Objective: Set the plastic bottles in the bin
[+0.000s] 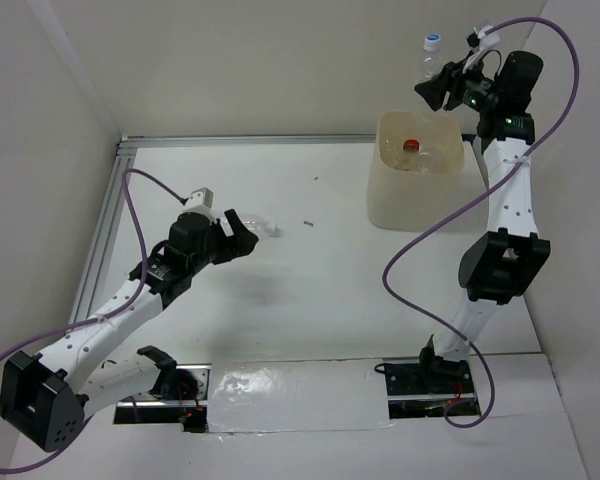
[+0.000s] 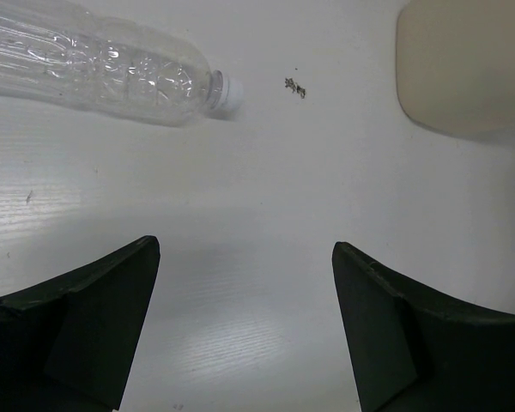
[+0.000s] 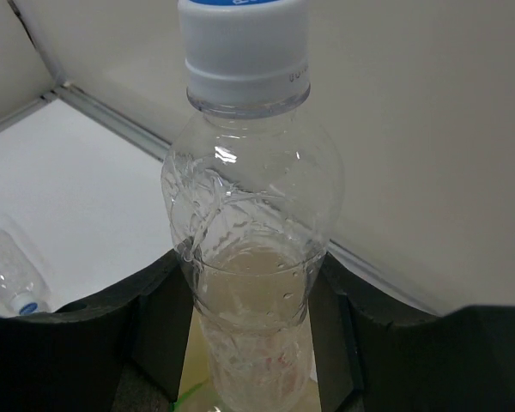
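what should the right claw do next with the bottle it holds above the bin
Probably open the right claw and let the clear bottle drop: it is clamped upright, seemingly over the mouth of the bin, where a red-capped bottle already lies.

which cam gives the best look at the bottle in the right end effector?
Right wrist: the held bottle fills the frame, upright in the right end effector, white cap up. Top external shows it small, by the bin. Left wrist doesn't show it.
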Tool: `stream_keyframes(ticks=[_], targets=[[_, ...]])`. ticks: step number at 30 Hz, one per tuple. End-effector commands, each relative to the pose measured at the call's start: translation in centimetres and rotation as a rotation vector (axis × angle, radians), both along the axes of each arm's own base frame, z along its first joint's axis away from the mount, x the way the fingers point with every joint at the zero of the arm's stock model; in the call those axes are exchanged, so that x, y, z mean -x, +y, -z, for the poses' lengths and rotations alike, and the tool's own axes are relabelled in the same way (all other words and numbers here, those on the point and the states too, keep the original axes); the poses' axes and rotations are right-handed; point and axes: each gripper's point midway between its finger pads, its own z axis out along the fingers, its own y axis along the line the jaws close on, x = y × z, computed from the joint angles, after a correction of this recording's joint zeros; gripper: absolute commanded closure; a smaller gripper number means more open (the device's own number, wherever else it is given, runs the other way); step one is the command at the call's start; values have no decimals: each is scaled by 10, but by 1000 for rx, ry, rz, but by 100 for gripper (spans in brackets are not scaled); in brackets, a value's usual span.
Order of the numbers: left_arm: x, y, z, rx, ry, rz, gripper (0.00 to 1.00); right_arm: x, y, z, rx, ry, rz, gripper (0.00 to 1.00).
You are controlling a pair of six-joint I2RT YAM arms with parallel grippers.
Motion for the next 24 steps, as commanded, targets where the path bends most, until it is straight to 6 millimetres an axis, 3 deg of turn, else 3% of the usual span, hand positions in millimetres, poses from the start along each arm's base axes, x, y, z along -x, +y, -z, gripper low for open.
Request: stream_keyframes(ticks=[1, 2, 3, 10, 13, 15, 16, 17, 21, 24], targets=[[-6, -3, -12, 43, -32, -7, 6, -4, -8, 9, 60, 5, 18, 67], [-6, -3, -15, 54, -37, -11, 6, -6, -12, 19, 24, 46, 18, 67], [-4, -2, -6, 47, -23, -12, 6, -13, -18, 33, -11, 86, 8, 67], [-1, -3, 0, 45, -9, -4, 6, -6, 24, 51, -97, 167, -160, 62], [-1, -3, 0, 45, -9, -4, 5, -8, 31, 70, -127, 226, -181, 44], [-3, -2, 3, 52, 7, -21, 5, -6, 37, 76, -119, 237, -203, 20], [-3, -3, 6, 47, 15, -22, 5, -4, 37, 79, -118, 250, -203, 0], [-6, 1, 10, 50, 28, -50, 3, -5, 37, 79, -111, 244, -204, 0], [-17, -2, 1, 89, 27, -90, 0, -9, 9, 68, -121, 225, -133, 0], [-28, -4, -1, 139, 54, -157, 0, 1, -20, 39, -116, 163, -83, 0]])
